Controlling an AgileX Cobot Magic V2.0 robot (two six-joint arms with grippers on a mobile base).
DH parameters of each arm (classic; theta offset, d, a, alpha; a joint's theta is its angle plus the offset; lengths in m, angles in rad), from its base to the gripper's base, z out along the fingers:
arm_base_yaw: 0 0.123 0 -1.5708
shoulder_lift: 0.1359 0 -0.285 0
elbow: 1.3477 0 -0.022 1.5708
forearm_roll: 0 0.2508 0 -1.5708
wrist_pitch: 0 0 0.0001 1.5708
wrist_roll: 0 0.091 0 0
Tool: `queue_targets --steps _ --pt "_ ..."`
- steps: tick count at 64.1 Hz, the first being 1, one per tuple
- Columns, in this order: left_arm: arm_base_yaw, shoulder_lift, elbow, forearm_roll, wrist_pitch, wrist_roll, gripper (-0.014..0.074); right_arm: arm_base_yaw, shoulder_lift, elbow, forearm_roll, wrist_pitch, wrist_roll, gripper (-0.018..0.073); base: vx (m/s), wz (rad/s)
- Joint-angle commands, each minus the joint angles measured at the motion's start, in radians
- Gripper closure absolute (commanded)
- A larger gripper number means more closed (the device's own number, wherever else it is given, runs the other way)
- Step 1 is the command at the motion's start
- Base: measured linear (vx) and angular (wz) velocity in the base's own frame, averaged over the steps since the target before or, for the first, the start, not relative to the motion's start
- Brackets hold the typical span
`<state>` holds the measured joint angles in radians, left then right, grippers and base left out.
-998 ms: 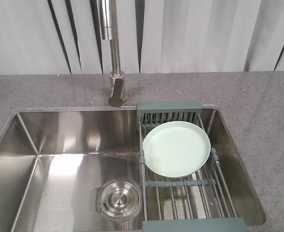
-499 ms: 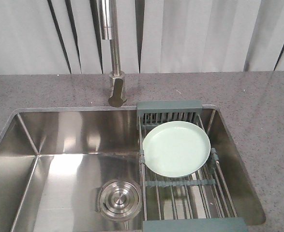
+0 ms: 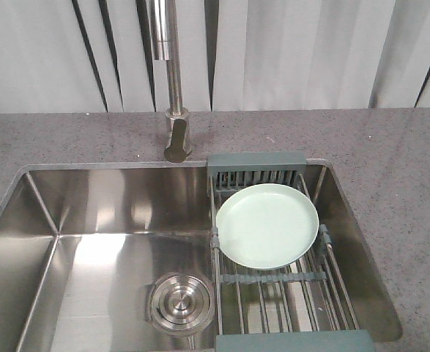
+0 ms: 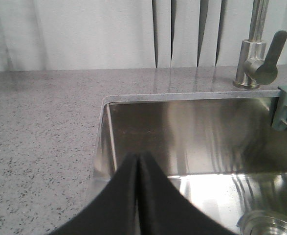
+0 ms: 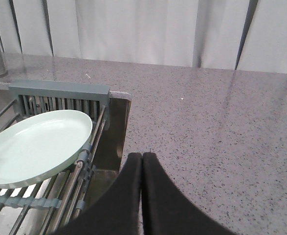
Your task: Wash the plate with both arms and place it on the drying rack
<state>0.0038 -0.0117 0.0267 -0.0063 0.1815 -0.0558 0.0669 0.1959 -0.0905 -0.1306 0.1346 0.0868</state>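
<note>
At the bottom of each wrist view, 2 black fingers press together with nothing between them. The left gripper (image 4: 138,159) hangs over the near left corner of the sink (image 4: 106,127), pointing straight ahead toward the curtain, left of the faucet (image 4: 258,54). The right gripper (image 5: 142,157) hangs over the grey speckled counter (image 5: 216,127), just right of the sink's edge. The plate (image 3: 267,226), pale mint green, smooth, shallow-rimmed, lies face up on the rods of the drying rack (image 3: 273,282) in the sink's right half, toward its far end. The round drain (image 3: 179,302) sits lower left of it.
</note>
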Motion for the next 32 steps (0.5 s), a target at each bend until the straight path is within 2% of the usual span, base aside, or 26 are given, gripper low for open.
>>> queue_targets --steps 1,15,26,32 --pt "-0.003 -0.016 0.015 -0.009 -0.072 -0.003 0.0602 -0.005 -0.034 0.01 0.001 -0.107 -0.02 0.0568 0.0 0.0" --pt "-0.003 -0.016 0.015 -0.009 -0.072 -0.003 0.0602 -0.005 -0.129 0.086 0.032 -0.105 -0.067 0.0568 0.0 0.0" --pt "-0.003 -0.016 0.015 -0.009 -0.072 -0.003 0.0602 -0.005 -0.184 0.132 0.131 -0.116 -0.128 0.0568 0.0 0.0" --pt "-0.003 -0.016 0.015 -0.009 -0.072 -0.003 0.0602 -0.005 -0.214 0.138 0.144 -0.092 -0.132 0.0568 0.0 0.0"
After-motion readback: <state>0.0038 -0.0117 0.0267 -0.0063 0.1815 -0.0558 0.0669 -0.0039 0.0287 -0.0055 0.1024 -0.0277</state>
